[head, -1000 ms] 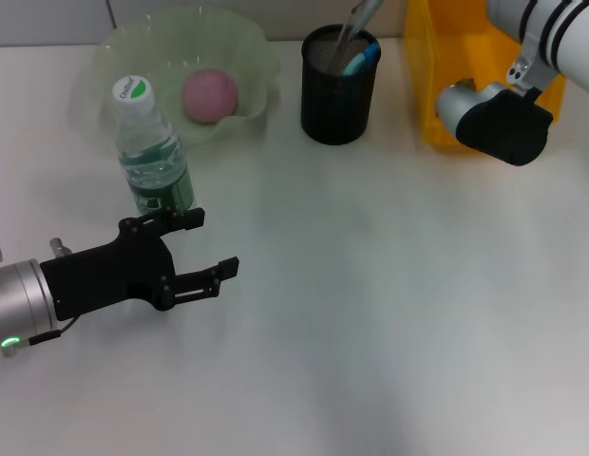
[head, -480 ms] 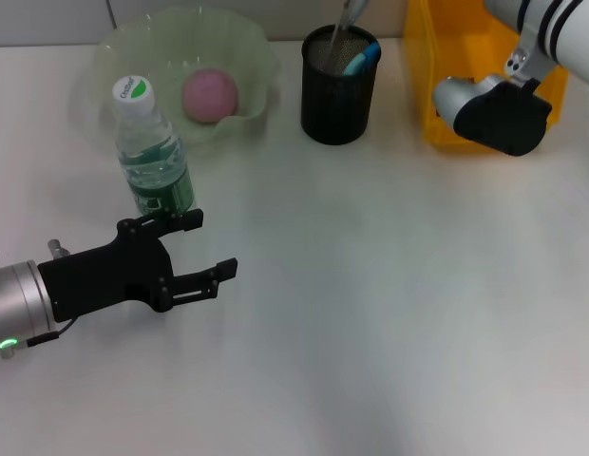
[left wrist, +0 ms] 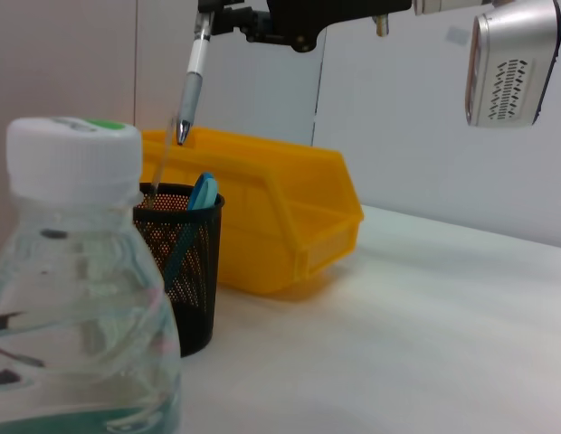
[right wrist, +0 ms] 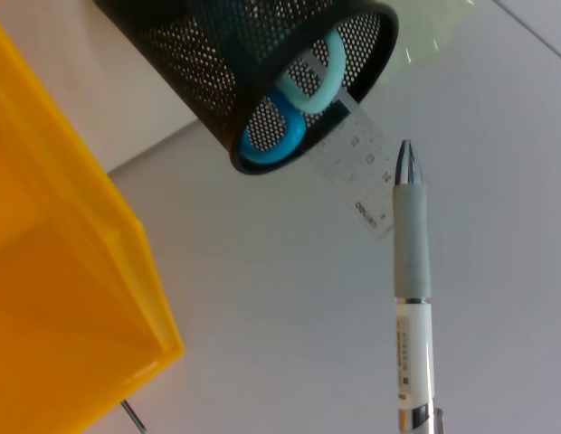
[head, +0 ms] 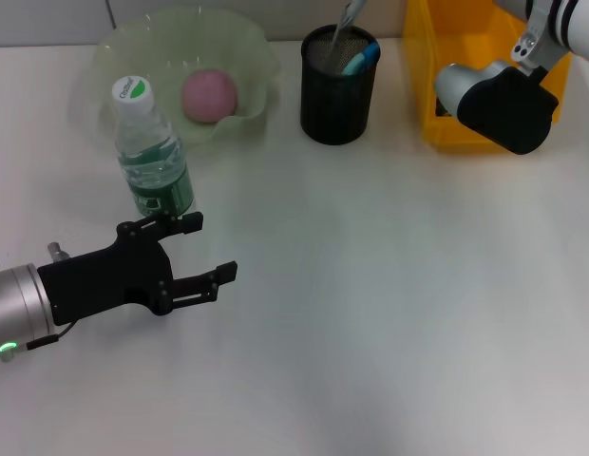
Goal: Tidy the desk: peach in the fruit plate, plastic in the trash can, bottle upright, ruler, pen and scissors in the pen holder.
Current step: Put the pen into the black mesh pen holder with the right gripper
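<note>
Resting low over the near side of the desk, the left gripper (head: 201, 255) has its fingers spread apart with nothing between them, and looks parked. Just beyond its upper finger stands the bottle (head: 151, 152), upright with its white cap on, so that part of the job seems done. Farther back from that gripper sits the fruit plate (head: 114, 52), a pale green ruffled dish with the peach (head: 210, 95) lying inside it.

Off to the right and at the same depth is the pen holder (head: 338, 100), a black mesh cup. The head view shows only a blue handle and a grey shaft poking up from it. The right wrist view fills in the rest: the blue-handled scissors (right wrist: 297, 99) and the clear ruler (right wrist: 360, 181) are already inside, the ruler sticking out past the rim.

The pen (left wrist: 192, 77) is the last item. The left wrist view shows it gripped near its top by the right gripper (left wrist: 228, 11), whose fingers are closed on it, tip pointing down, above the holder's mouth and not yet inside. Hung vertically like that, it should drop in cleanly, I'd guess. Beside the holder, under the right arm, is the yellow trash can (head: 424, 81); I cannot see any plastic in it.
</note>
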